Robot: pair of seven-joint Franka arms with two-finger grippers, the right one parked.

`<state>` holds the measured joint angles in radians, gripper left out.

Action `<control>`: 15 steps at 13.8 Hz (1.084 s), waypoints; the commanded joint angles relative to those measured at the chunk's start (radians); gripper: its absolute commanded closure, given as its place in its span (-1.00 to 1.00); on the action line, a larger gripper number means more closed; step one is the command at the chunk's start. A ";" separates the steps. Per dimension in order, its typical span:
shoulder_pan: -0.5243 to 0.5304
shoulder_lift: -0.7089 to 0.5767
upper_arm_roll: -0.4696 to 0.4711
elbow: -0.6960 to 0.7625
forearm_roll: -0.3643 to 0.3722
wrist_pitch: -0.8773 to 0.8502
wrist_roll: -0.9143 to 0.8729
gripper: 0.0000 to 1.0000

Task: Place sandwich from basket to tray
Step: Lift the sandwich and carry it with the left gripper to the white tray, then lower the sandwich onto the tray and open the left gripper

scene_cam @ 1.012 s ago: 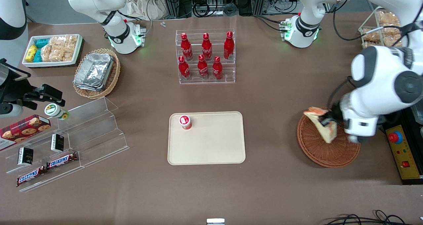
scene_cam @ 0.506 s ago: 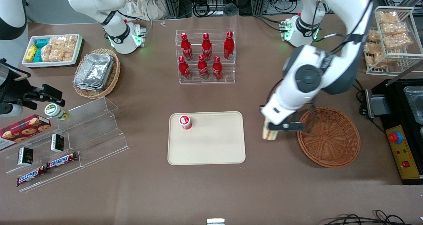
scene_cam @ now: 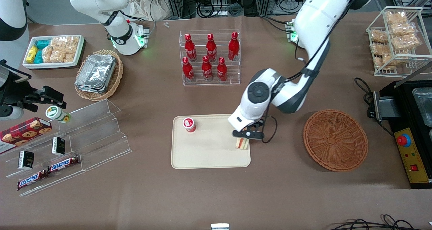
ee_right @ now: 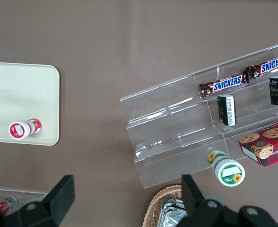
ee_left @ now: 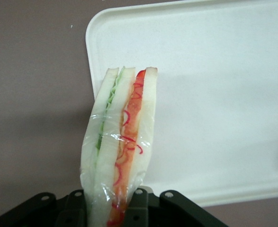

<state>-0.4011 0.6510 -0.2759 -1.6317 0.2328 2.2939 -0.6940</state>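
1. We see the gripper (scene_cam: 243,138) over the tray (scene_cam: 209,159), at the tray's edge nearest the basket (scene_cam: 335,140)
2. Its fingers (ee_left: 138,208) are closed on the sandwich (scene_cam: 242,143), pinching the wedge across its bread faces; in the left wrist view the sandwich (ee_left: 120,146) stands out from between the 2 fingers, wrapped in clear film
3. We count 3 pale bread slices with a green filling layer in one gap and a red-orange one in the other
4. The free end of the sandwich reaches over the tray (ee_left: 214,94) just inside its side edge, with the brown table (ee_left: 34,94) just beside it; we cannot tell whether the sandwich touches the tray surface
5. The basket sits on the table toward the working arm's end, apart from the tray, with nothing in it
6. A small red cup with a white lid (scene_cam: 189,124) stands upright on the tray, near the corner toward the parked arm's end and farther from the front camera than the sandwich
7. Farther from the camera than the tray, a clear rack holds 6 red bottles (scene_cam: 210,57) in 2 rows of 3
8. Toward the parked arm's end we see a tan wicker basket with foil trays (scene_cam: 98,74), a white tray of snack packets (scene_cam: 54,51) and a clear stepped stand (scene_cam: 87,135) with 2 Snickers bars (scene_cam: 47,172)
9. A wire rack of snack packets (scene_cam: 396,41) stands toward the working arm's end
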 commanded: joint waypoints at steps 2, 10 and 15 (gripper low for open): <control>-0.016 0.117 0.008 0.131 0.099 0.001 -0.130 1.00; -0.007 -0.018 0.008 0.121 0.109 -0.060 -0.197 -1.00; 0.165 -0.217 -0.025 0.122 -0.053 -0.290 0.000 -1.00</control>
<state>-0.3126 0.5158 -0.2824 -1.4705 0.2610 2.0709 -0.8110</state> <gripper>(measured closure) 0.000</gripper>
